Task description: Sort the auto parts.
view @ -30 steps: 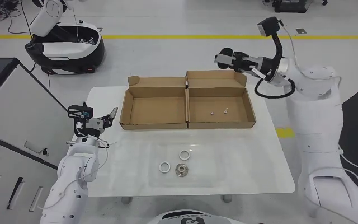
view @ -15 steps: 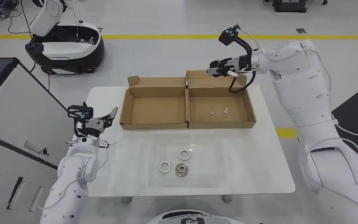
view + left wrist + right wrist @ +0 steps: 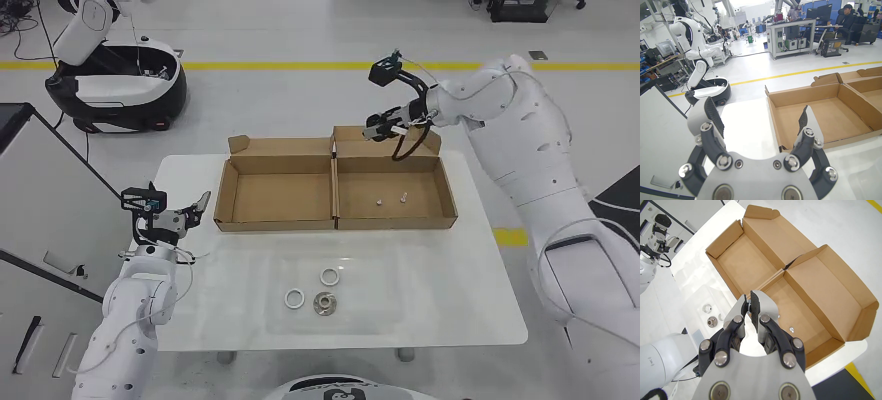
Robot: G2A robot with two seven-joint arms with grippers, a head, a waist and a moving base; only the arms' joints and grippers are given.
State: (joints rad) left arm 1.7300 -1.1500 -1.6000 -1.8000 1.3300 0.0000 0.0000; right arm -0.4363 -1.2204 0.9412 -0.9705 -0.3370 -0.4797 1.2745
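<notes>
- Screw: 1 small threaded piece, pinched between the pads of the right gripper. I read the jaws as narrow, closed on it.
- Right gripper, position: raised over the far flap of the right box, close to the seam between the 2 boxes.
- Right box, contents: 2 loose screws on the floor, near each other, apart from the walls.
- Left box: open cardboard tray, side wall touching the right box.
- Left gripper: jaws wide with nothing between them. I see it held at the table's left edge, just off the left box's near corner.
- Rings: 2 white, lying flat on the table in front of the boxes.
- Hub: 1 metal flanged part, just beside both rings.
</notes>
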